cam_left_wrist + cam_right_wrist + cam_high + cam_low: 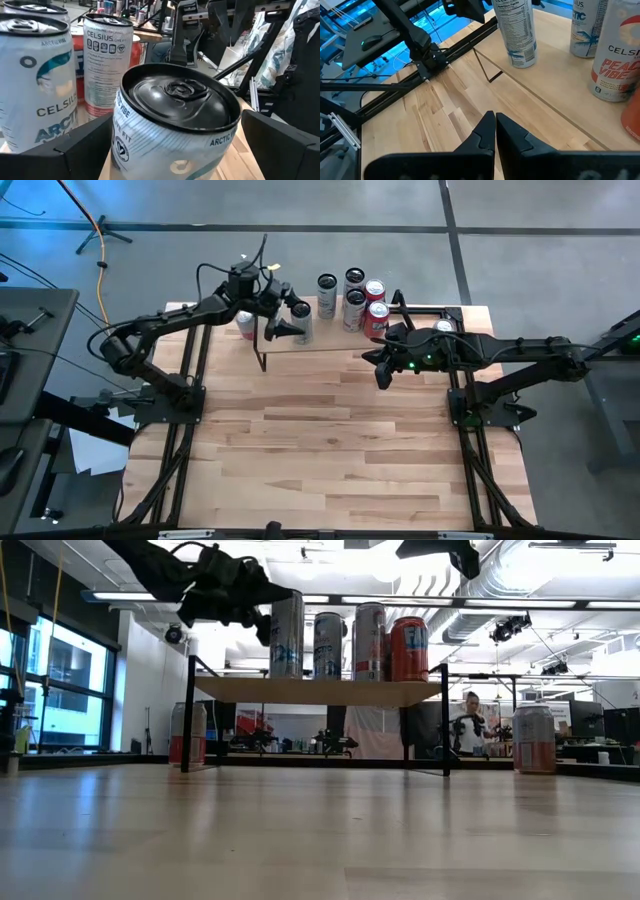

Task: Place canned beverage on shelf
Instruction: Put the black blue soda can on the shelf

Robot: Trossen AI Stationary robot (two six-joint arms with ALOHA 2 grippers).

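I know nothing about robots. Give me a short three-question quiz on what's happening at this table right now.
1. True or false: the left gripper has its jaws spread wide on either side of a white-and-teal Celsius can standing on the low shelf with the light wood top and thin black wire legs.
2. The right gripper is: A) open, B) shut and empty, C) shut on a can.
3. Fill in: in the low view, a red-and-silver can stands on the table ____ the shelf's top.

Key: 1 true; 2 B; 3 below.
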